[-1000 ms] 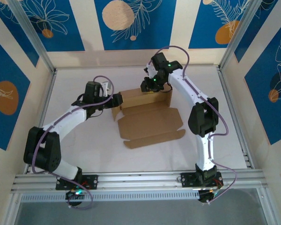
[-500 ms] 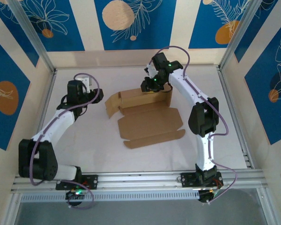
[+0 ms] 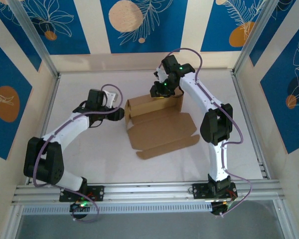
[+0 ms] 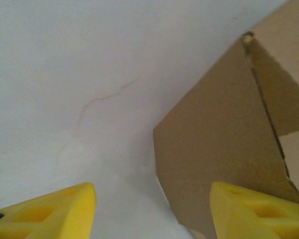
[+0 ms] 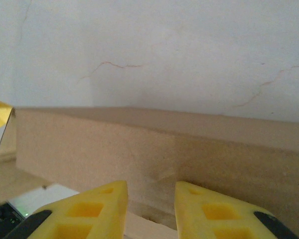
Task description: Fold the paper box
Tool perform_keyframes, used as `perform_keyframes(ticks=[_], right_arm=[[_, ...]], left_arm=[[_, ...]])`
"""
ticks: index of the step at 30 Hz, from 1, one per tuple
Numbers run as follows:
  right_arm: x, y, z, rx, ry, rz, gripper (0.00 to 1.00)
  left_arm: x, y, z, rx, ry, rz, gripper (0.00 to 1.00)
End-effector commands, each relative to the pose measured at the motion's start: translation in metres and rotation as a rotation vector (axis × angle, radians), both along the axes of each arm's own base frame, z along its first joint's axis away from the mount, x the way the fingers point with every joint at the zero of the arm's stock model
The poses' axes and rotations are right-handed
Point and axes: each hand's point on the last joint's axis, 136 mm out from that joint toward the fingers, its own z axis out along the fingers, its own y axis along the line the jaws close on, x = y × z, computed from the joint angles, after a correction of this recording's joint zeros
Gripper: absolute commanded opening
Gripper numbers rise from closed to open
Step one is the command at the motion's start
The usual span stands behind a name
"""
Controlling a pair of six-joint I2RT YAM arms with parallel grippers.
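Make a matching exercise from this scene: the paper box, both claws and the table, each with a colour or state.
Things:
1. paper box
2. left claw
3. right claw
4. table

States:
A. white
B. open, beside a side flap
C. closed on the raised back wall
D. brown, partly folded

Pairs: 1-D, 2-B, 3-C, 4-A

The box [image 3: 162, 130] is plain brown cardboard, half folded, lying mid-counter [image 3: 114, 167] toward the far side. Its far wall [image 3: 154, 103] stands upright, with a short side wall raised at each end. The wide panel lies flat nearer, slightly skewed, with a narrow flap [image 3: 167, 147] along its near edge.
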Motion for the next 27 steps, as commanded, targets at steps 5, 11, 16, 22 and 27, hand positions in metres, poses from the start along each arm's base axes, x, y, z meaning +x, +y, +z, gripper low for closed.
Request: perform_keyframes(ticks=[5, 11, 16, 22, 27], right_arm=[[-0.005, -0.001, -0.015, -0.024, 0.066, -0.013, 0.33], [-0.004, -0.001, -0.016, -0.028, 0.069, -0.018, 0.33], [-0.001, -0.002, -0.022, -0.031, 0.085, -0.022, 0.33], [0.008, 0.002, -0.021, -0.030, 0.098, -0.034, 0.34], [0.015, 0.005, -0.022, -0.014, 0.122, -0.053, 0.36]], left_arm=[[-0.017, -0.009, -0.007, 0.087, -0.052, -0.051, 0.72], [-0.016, -0.013, -0.012, 0.109, -0.085, -0.054, 0.73], [-0.011, -0.010, -0.015, 0.155, -0.058, -0.058, 0.71], [0.001, 0.007, -0.010, 0.163, -0.103, 0.044, 0.73], [0.011, 0.006, -0.007, 0.112, -0.093, 0.058, 0.73]])
